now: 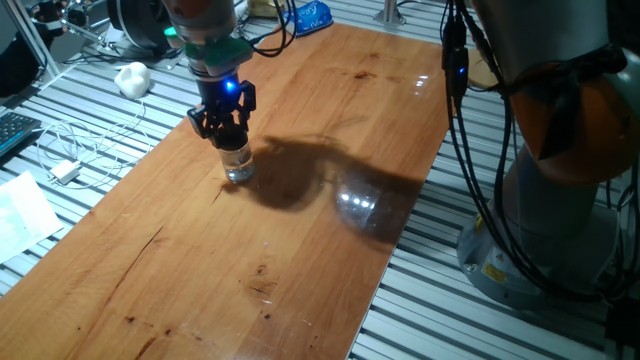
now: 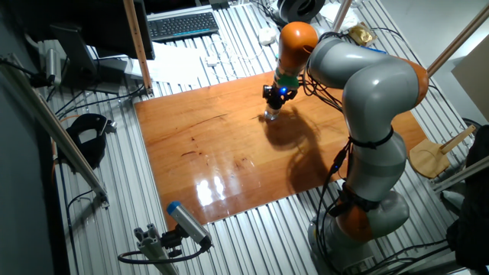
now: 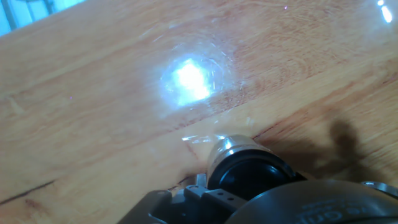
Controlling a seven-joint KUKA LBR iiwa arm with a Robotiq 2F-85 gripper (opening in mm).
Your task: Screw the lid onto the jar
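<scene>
Item 1, far left in one fixed view: white lumpy object [image 1: 132, 78] on the ribbed metal bench, off the board; beside it loose white cables [image 1: 70, 150] and a sheet of white paper [image 1: 22, 210]. Not part of the job.

Item 2: long polished wooden board [image 1: 300, 220], bare but for item 3, with bright lamp glare on its surface.

Item 3: small clear glass jar [image 1: 238, 163], upright on the board toward its far left end. Small black rounded lid [image 1: 233, 139] sits on the jar's mouth, directly under the hand.

Item 4: black two-finger gripper [image 1: 228, 128] with a blue lamp lit above it, fingers clenched round the lid from both sides. In the hand view the lid [image 3: 252, 177] and the jar's bright rim [image 3: 231, 146] fill the lower edge.

Item 5, right: grey and orange arm body [image 1: 560, 120] with black cables.

Risks, as judged: the jar is unheld, so it may spin with the lid; a tilted lid could cross-thread; downward push off centre could tip the jar.

Markings: none legible.
</scene>
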